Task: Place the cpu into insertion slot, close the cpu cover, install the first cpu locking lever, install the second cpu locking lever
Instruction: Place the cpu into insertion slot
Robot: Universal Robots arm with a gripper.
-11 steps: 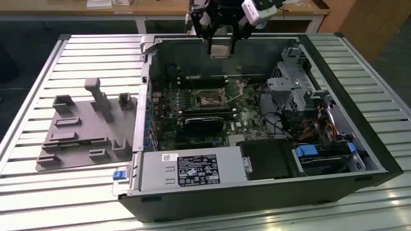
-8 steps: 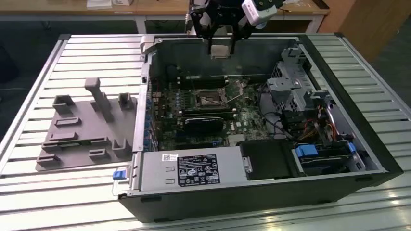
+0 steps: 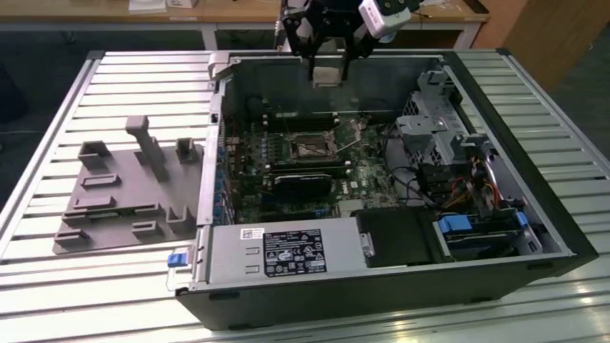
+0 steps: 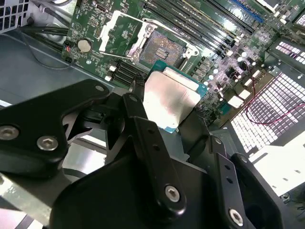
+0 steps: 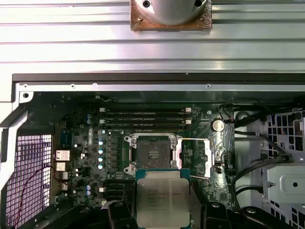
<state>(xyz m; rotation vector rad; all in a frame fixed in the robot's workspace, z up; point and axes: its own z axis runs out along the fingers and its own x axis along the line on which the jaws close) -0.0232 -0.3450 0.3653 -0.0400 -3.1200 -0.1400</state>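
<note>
Above the edge of the open computer case [image 3: 216, 93] opposite its power supply box [image 3: 286, 251], the cpu [image 3: 326, 77] is held clamped between the fingers of the claw [image 3: 327, 71], well apart from the motherboard [image 3: 286, 171] below. The case is carried near the middle of the slatted table [image 3: 57, 121]. In the first wrist view the insertion slot [image 5: 153, 153] is seen bare, its dark centre exposed, and the cpu cover [image 5: 212, 157] is swung open just beside it. The placing step is therefore judged to be in hand, with nothing seated yet. For this step to be done well, the chip is best kept level and squared to the slot's rim, its corners matched to the socket's. It should be set down without pressure, since the contacts are likely delicate; a tilted or shifted release could be expected to jam it. The opened cover should be kept clear of the claw.
</note>
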